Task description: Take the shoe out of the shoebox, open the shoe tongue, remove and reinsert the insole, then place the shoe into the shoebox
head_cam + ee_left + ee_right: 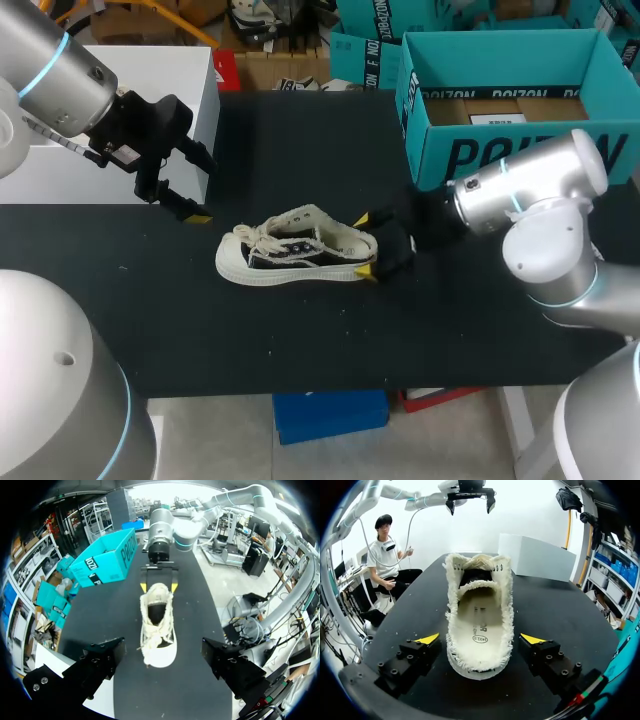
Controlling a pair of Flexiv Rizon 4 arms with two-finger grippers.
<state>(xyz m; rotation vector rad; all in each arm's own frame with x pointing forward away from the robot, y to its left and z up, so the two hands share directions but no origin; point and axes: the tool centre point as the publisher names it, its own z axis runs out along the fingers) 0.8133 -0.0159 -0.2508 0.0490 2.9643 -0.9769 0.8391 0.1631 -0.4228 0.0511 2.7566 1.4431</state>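
currently the right gripper (480, 639) straddles the sneaker (295, 252) at its heel, spread; the left gripper (190, 187) hangs spread nearer the table (300, 340) left edge. an off-centre squeeze might swivel the sneaker.

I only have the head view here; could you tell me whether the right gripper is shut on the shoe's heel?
Observer: No. In the right wrist view the right gripper is open: the heel of the shoe sits between its fingers, with a gap on each side.
Operator: Thank you. Is the insole in the shoe?
Observer: Yes, the insole lies flat inside, in plain sight through the opening.
Operator: And how does the left gripper stand to the toe?
Observer: The left wrist view shows the left gripper open, the toe pointing toward it, in line with the gap between its fingers and touching neither.
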